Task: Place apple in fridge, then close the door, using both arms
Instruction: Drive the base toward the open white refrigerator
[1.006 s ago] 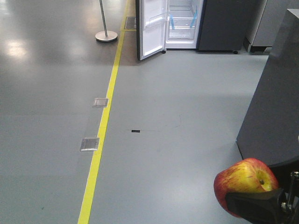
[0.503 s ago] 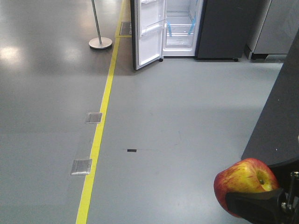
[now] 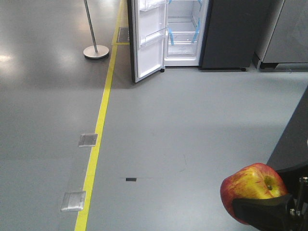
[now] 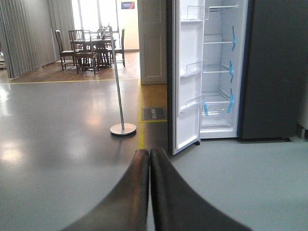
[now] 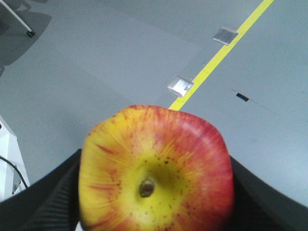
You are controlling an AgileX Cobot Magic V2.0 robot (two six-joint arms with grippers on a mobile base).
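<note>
Jaws on the right gripper (image 5: 154,202) are clamped around the apple (image 3: 252,190), one black finger on each side, stem dimple facing the wrist cam. Left gripper (image 4: 149,183) is pinched together on nothing. Front view has the apple down at 5 o'clock and the fridge (image 3: 185,29) well off at 12 o'clock, its door (image 3: 147,43) swung open toward 11. Yellow floor line (image 3: 96,144) runs past at 9 o'clock.

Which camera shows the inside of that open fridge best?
The left wrist view: the tall dark grey fridge with white lining shows shelves and blue tape nearly full height. The front view crops its top; the right wrist view misses it.
</note>
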